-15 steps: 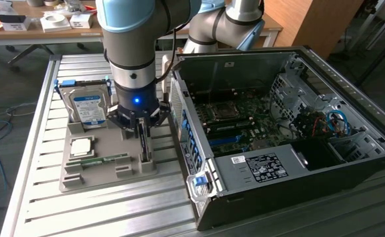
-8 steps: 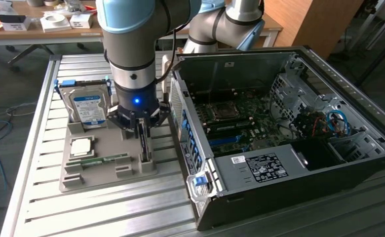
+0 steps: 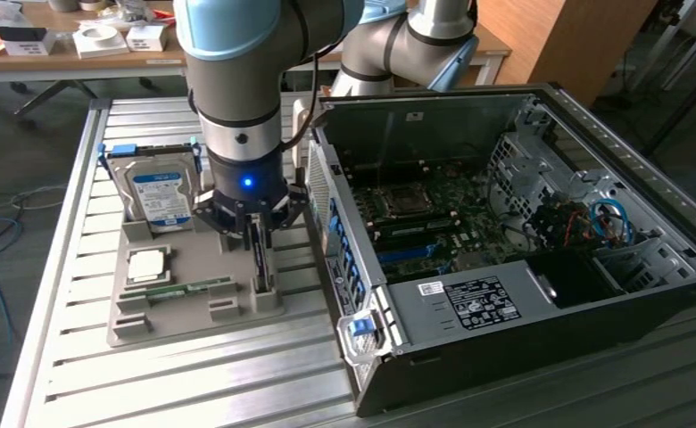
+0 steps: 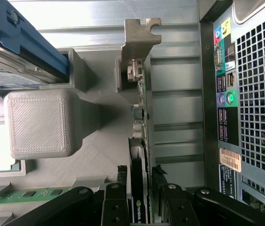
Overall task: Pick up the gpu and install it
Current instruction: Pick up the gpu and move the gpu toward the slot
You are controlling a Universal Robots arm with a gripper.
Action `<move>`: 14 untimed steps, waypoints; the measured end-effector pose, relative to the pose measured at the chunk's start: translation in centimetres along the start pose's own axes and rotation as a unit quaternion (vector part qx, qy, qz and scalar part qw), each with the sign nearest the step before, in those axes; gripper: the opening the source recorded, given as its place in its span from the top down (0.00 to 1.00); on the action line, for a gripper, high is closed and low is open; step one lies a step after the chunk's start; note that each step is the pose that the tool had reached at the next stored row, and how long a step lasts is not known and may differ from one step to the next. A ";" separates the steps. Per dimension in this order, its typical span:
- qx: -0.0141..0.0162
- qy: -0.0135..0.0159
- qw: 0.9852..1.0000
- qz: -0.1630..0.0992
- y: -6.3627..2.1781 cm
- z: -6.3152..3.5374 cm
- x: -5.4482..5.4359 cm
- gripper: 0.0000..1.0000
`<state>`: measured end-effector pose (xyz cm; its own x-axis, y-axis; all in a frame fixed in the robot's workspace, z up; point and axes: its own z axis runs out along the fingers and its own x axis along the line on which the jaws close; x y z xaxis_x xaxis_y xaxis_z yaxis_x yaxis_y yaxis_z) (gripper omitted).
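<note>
On the exterior view's left, the metal table (image 3: 62,294) holds a gray tray (image 3: 169,325), & every place here is told from that tray. At the tray's far left corner a hard drive (image 3: 158,192) w/ a blue label stands up in its pocket. Nearer the front of the tray lies a small square chip (image 3: 148,265), & just past it a thin green RAM stick (image 3: 188,289) lies flat. Along the tray's right edge the gpu (image 3: 261,267) stands on its thin edge in a slot, not yet lifted out. The gripper (image 3: 256,234) has its jaws narrow & is holding the gpu, one finger (image 4: 122,190) on each side of the card's top edge. In the wrist view the card runs away from the gripper to its silver metal bracket (image 4: 140,33), at the tray's far end. Right of the tray, just beside it, the open PC case (image 3: 503,299) lies on its side w/ the green board (image 3: 443,214) showing inside. The gpu looks light & stiff, so it should not bend or sag, but it is prob. easy to hurt b/c small parts sit on its flat faces. A good hold is likely across the two flat faces near the middle of the top edge, away from the bracket & the gold bottom edge. A light squeeze seems enough, since the smooth faces may slip if the card tips.
</note>
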<state>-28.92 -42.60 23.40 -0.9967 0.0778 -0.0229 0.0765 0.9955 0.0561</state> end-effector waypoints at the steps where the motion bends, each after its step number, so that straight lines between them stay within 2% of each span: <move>1: 0.000 0.000 1.000 0.000 0.00 0.00 0.0 0.65; 14: 0.000 0.000 1.000 0.000 0.01 -0.18 0.0 0.65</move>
<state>-28.91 -42.60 23.58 -0.9967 0.0778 -0.0229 0.0764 0.9955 0.0560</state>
